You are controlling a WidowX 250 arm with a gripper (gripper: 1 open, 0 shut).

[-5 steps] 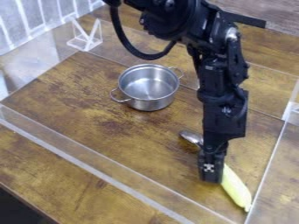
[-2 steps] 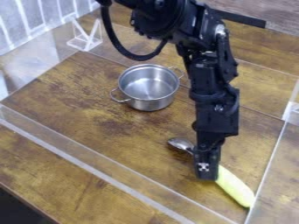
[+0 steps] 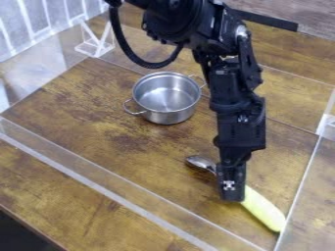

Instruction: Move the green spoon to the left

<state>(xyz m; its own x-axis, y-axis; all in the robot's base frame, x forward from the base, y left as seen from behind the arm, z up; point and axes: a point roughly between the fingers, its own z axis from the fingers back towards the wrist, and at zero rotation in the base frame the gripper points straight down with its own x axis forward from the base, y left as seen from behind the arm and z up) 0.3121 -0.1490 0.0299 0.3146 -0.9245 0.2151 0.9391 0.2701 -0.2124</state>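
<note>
A black robot arm reached down over a wooden tabletop, its hand planted on the green spoon near the front right corner. The spoon lay flat, its shiny bowl showing to the left of the hand and its yellow-green handle running out toward the lower right, close to the clear barrier along the right side. The hand's fingers stood over the spoon's neck, but from this angle whether they were clamped on it or merely set around it could not be told. A low clear rail crossed the front of the tabletop, marking off the working area; between that rail and the spoon lay a wide stretch of bare wood running to the left. A small steel pot with side handles sat upright farther back, well apart from the spoon and left of the arm. Behind the tabletop's far left corner stood a clear stand, beside pale vertical bars at the upper left.
</note>
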